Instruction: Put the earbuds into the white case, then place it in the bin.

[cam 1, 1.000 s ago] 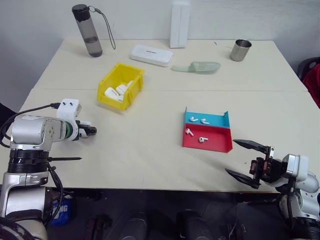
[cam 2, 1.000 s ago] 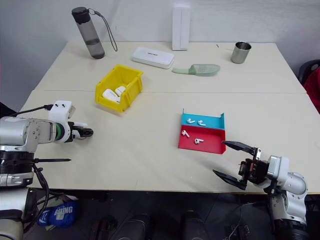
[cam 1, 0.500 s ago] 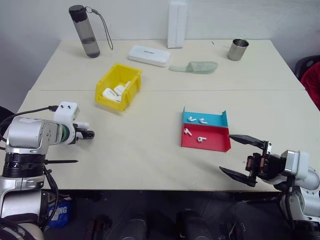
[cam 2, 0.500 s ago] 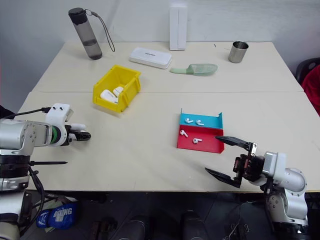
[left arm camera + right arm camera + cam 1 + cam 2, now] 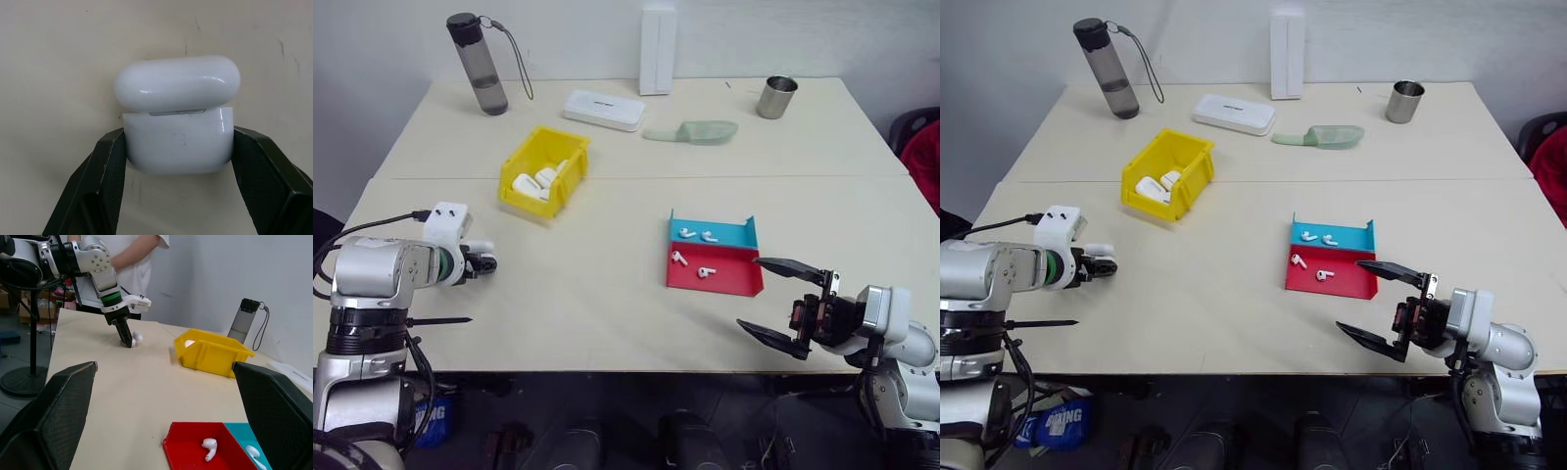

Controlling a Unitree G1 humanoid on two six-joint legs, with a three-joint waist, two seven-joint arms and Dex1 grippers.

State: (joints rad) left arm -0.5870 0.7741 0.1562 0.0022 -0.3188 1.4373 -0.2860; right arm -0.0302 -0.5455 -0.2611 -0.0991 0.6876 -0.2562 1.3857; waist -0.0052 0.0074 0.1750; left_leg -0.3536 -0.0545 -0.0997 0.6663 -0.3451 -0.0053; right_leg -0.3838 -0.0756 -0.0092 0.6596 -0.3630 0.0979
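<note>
My left gripper (image 5: 487,262) is shut on the white case (image 5: 178,142) at the table's left side. The black fingers (image 5: 100,181) press its two sides, and the lid stands slightly ajar. The right wrist view shows the same hold from across the table, with the case (image 5: 138,336) at the fingertips. Several earbuds (image 5: 705,272) lie in the red-and-blue tray (image 5: 732,286). My right gripper (image 5: 783,304) hovers open, empty, just right of and nearer than the tray. The yellow bin (image 5: 530,147) stands at the back left with white cases inside.
Along the far edge stand a grey water bottle (image 5: 475,59), a flat white box (image 5: 603,108), a tall white box (image 5: 658,49), a green scoop (image 5: 695,130) and a metal cup (image 5: 771,96). A person in a white shirt (image 5: 132,254) stands beyond the table.
My left gripper's fingers have drawn in on the white case. The right gripper has shifted slightly toward the tray, still open.
</note>
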